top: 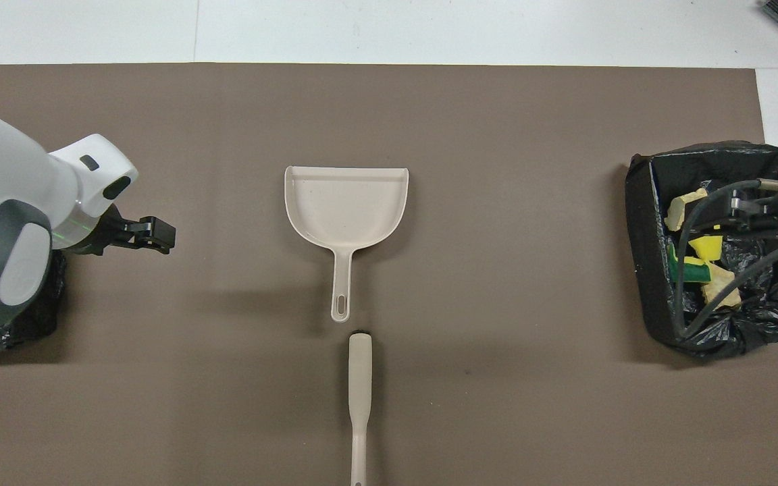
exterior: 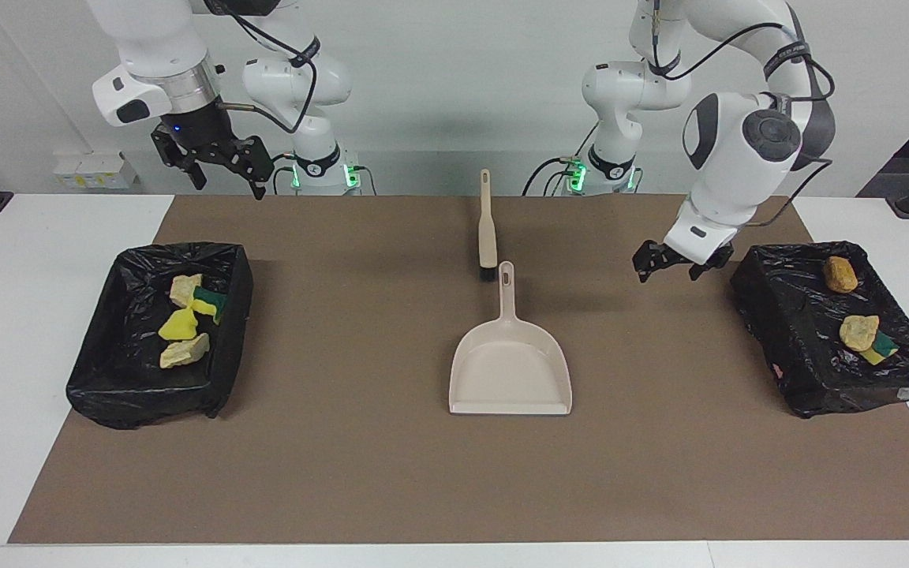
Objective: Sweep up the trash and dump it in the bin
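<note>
No writing is reading clearly on either arm or on any of the things.

A smooth beige plastic dustpan (exterior: 510, 369) is lying flat at the middle of the brown mat (exterior: 344, 473), its slim handle with a slotted hanging hole pointing toward the robots and its wide, straight lip facing the mat's edge farthest from them. In line with that handle and just clear of it, a beige brush (exterior: 488, 229) with a short dark bristle tuft is lying near the mat's edge nearest the robots.

Two low rectangular bins are sitting lined with crinkled, glossy black plastic. The bin at the right arm's end (exterior: 99, 379) is holding rough torn foam scraps (exterior: 185, 319), yellow and pale tan, one with dark green backing. The bin at the left arm's end (exterior: 786, 315) is holding an orange-brown scrap (exterior: 839, 274) and a tan one with green backing (exterior: 861, 333).

The left gripper (exterior: 669, 266) is hanging over the mat just beside its bin, fingers apart and holding nothing. The right gripper (exterior: 218, 162) is waiting high over its bin's side of the mat, fingers apart and empty.
</note>
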